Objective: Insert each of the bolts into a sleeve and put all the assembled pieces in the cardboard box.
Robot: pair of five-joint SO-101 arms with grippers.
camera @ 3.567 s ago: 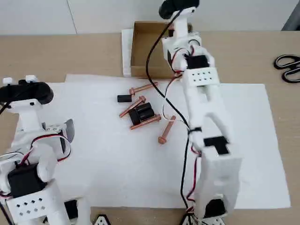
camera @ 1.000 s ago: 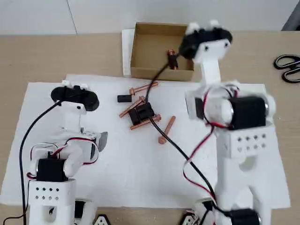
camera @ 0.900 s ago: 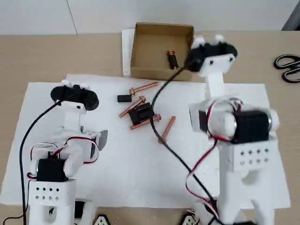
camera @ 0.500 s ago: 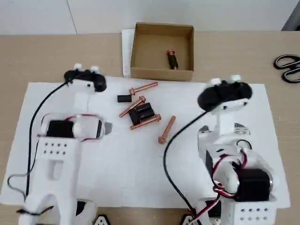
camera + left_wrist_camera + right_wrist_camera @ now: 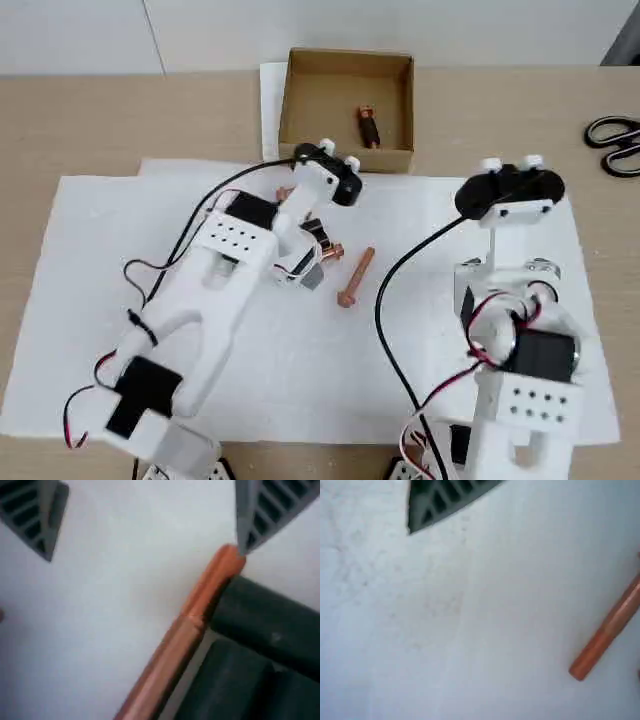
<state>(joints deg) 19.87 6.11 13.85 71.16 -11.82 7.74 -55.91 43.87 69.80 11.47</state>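
Observation:
My left gripper point(image 5: 145, 552) is open and low over the pile in the middle of the white paper point(image 5: 300, 350). A copper bolt point(image 5: 200, 615) lies between its fingers point(image 5: 37, 515), its end touching one fingertip. Black sleeves point(image 5: 260, 655) lie against that bolt. From above, the left gripper point(image 5: 311, 270) covers most of the pile. A loose bolt point(image 5: 355, 277) lies just to its right. One bolt-in-sleeve piece point(image 5: 368, 126) lies in the cardboard box point(image 5: 297, 100). My right arm point(image 5: 510, 330) stands folded at the right; one of its fingers point(image 5: 450, 497) hangs over bare paper, a bolt point(image 5: 607, 630) off to the side.
Scissors point(image 5: 612, 132) lie at the table's far right edge. The paper in front of the pile and between the arms is bare. The left arm's cable point(image 5: 215, 195) loops over the paper to the pile's left.
The right arm pulled back from the box to the right side, leaving the assembled piece inside. The left arm swung from the left edge over to the pile.

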